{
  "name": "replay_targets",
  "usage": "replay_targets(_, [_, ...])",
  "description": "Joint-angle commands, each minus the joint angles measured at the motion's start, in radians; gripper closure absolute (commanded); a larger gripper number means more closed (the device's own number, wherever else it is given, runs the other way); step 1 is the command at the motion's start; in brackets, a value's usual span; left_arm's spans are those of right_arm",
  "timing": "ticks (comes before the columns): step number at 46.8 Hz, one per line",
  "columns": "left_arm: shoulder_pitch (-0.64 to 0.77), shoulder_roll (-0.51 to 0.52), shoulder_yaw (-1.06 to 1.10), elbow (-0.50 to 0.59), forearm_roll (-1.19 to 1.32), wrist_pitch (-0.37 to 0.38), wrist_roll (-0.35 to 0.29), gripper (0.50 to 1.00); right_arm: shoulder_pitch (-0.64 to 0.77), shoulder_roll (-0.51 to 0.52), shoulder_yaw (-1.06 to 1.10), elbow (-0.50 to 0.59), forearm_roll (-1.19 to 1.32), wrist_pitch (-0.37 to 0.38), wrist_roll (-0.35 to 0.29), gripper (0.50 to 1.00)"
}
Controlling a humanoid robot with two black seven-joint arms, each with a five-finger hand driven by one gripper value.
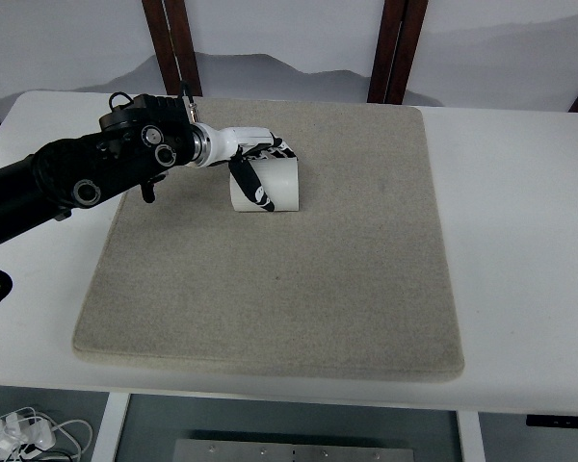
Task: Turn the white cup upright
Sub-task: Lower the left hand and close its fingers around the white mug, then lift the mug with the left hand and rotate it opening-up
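your left hand [255, 164] has its fingers curled around the white cup [268, 183], which sits on the beige mat [279, 279] covering the white table [520, 250].

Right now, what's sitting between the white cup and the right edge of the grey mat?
Nothing. In the top view, the left hand grips the white cup, and from there to the right edge only bare grey mat shows.

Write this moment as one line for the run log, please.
left hand: shut on white plastic cup | cup: on beige felt mat | right arm: not in view
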Motion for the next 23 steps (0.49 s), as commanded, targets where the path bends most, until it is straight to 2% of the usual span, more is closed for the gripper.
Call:
replay_targets(1, [-0.003, 0.002, -0.001, 0.0, -0.002, 0.002, 0.0, 0.836, 0.0, 0.0, 0.0, 0.0, 0.0, 0.0, 0.0, 0.548])
replay_targets(8, [-0.004, 0.002, -0.003, -0.002, -0.003, 0.002, -0.002, 0.979, 0.0, 0.0, 0.0, 0.0, 0.0, 0.0, 0.0, 0.548])
replay_targets(12, [-0.004, 0.002, -0.012, -0.002, -0.005, 0.002, -0.002, 1.0, 0.0, 0.0, 0.0, 0.0, 0.0, 0.0, 0.0, 0.548])
replay_targets(23, [-0.004, 0.014, -0.057, -0.002, -0.031, -0.001, -0.022, 1.0, 0.0, 0.0, 0.0, 0.0, 0.0, 0.0, 0.0, 0.548])
